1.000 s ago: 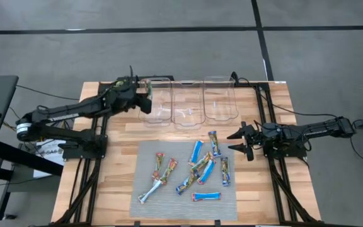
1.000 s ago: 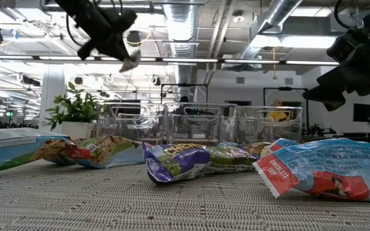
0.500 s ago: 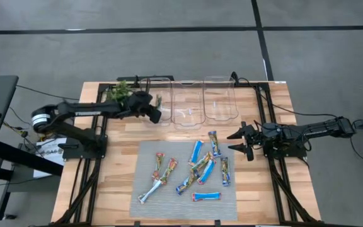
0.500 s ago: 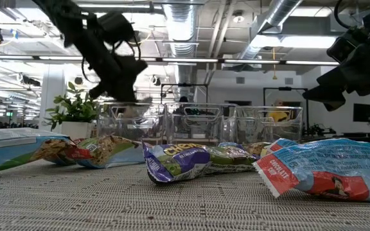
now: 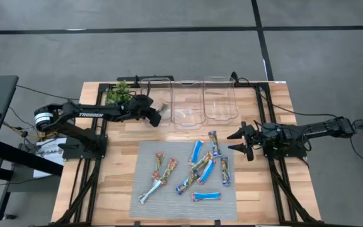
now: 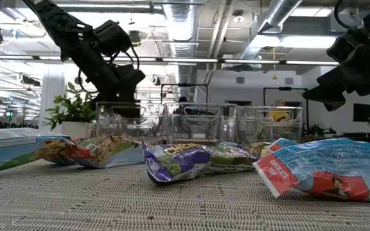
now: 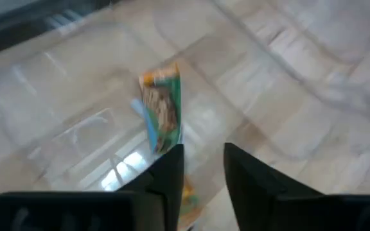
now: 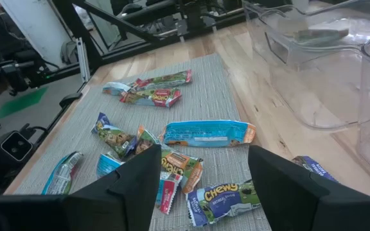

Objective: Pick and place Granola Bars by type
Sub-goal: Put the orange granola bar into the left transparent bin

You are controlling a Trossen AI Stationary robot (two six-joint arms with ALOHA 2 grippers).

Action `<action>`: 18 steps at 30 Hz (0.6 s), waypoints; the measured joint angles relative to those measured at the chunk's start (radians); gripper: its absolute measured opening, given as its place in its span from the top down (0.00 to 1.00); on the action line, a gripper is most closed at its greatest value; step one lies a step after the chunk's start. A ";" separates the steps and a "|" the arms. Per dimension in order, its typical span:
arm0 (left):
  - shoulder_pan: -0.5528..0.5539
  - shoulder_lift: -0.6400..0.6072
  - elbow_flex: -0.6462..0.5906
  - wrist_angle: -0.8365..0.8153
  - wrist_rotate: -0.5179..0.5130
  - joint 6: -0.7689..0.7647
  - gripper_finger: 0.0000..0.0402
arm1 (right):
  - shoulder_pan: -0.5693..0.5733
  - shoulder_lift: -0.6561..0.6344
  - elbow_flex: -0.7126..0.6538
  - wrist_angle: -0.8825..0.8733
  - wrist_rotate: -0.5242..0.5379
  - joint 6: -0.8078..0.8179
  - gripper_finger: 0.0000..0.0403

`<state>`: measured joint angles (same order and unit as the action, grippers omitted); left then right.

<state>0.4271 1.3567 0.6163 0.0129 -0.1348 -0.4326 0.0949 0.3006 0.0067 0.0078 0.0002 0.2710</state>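
Note:
Several granola bars (image 5: pixel 197 167), some blue-and-white and some orange, green and brown, lie scattered on a grey mat (image 5: pixel 169 202). My left gripper (image 7: pixel 204 151) hangs over the leftmost of three clear bins (image 5: pixel 156 94) with its fingers apart. An orange-and-green bar (image 7: pixel 162 109) shows just beyond them inside that bin, blurred. In the low view my left gripper (image 6: pixel 124 96) is right above the bin's rim. My right gripper (image 5: pixel 241 142) stands open at the mat's right edge, above the table, with nothing between its fingers (image 8: pixel 133 173). My left gripper points down into the left bin. The bar's near end (image 7: pixel 188 199) shows in the gap behind one fingertip (image 7: pixel 172 167). I cannot tell whether a finger touches it.
The middle bin (image 5: pixel 188 107) and right bin (image 5: pixel 220 104) stand in a row along the far edge. A green plant sprig (image 5: pixel 120 93) sits left of the bins. Black frame rails (image 5: pixel 80 183) run along both sides of the wooden table.
My left gripper has swung from high at the bin row's left end toward the table's right and near edges, and has come down over the left bin. The bar that hung from its fingers a second ago no longer shows below them in the low view.

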 joint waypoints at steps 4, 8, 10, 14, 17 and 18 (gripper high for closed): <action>0.000 0.000 0.011 0.029 0.002 -0.019 0.66 | 0.000 0.000 0.000 0.000 0.000 0.000 0.44; -0.002 -0.021 0.035 0.034 0.025 -0.019 0.65 | 0.000 0.000 0.000 0.000 0.000 0.000 0.44; -0.007 -0.043 0.045 0.030 0.025 -0.019 0.65 | 0.000 0.000 0.000 0.000 0.000 0.000 0.44; -0.031 -0.114 0.073 0.030 0.025 -0.018 0.66 | 0.000 0.000 0.000 0.000 0.000 0.000 0.44; -0.075 -0.176 0.098 0.025 0.026 -0.008 0.66 | 0.000 0.000 0.000 0.000 0.000 0.000 0.44; -0.094 -0.200 0.104 0.022 0.036 0.005 0.66 | 0.000 0.000 0.000 0.000 0.000 0.000 0.44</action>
<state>0.3326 1.1564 0.7204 0.0345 -0.0993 -0.4278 0.0952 0.3004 0.0066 0.0078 0.0002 0.2710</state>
